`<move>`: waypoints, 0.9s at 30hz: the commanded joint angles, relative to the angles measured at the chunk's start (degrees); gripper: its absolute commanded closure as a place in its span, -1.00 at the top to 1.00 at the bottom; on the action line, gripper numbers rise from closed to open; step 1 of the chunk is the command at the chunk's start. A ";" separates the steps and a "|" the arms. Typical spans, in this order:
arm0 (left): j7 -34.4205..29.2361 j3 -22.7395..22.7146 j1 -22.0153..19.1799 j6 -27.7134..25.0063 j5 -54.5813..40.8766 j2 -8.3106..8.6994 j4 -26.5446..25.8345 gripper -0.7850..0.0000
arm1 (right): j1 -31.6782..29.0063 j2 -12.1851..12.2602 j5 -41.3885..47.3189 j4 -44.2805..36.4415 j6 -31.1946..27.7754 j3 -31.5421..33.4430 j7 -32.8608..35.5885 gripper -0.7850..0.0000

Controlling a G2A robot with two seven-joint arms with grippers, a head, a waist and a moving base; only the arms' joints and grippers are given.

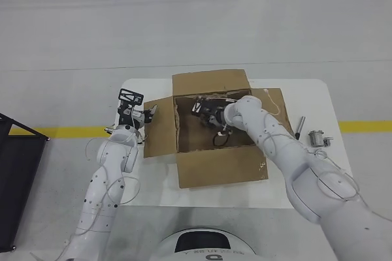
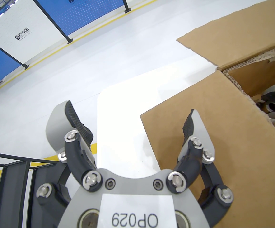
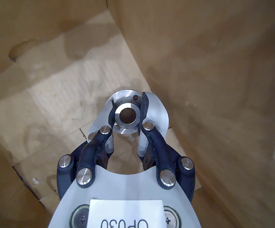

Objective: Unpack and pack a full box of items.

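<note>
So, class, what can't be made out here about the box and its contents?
Top view: much of the box floor, hidden by the right arm.
Right wrist view: underside of the metal part, hidden by its flange and the right tool.
Left wrist view: the box interior, cut off by the edge.

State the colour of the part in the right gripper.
Silver: the metal flange is bare and shiny. The right wrist view shows it best.
</note>
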 commanded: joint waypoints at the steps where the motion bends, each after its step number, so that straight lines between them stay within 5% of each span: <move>1: 0.00 0.00 0.00 0.00 0.00 0.00 0.00 1.00 | -0.61 1.22 -1.87 -2.03 -0.32 0.74 -2.93 -1.00; 9: 0.00 0.00 0.00 0.00 0.00 0.00 0.00 1.00 | -9.84 11.10 -12.15 -21.73 -5.56 10.35 -14.02 -1.00; 16: 0.00 0.00 0.00 0.00 0.00 0.00 0.00 1.00 | -30.02 20.92 -18.27 -51.65 -10.02 31.35 -18.95 -1.00; 21: 0.00 0.00 0.00 0.00 0.00 0.00 0.00 1.00 | -42.96 23.65 -20.38 -67.16 -6.63 42.22 -22.54 -1.00; 27: 0.00 0.00 0.00 0.00 0.00 0.00 0.00 1.00 | -52.29 24.62 -19.94 -73.56 0.23 49.80 -28.88 -1.00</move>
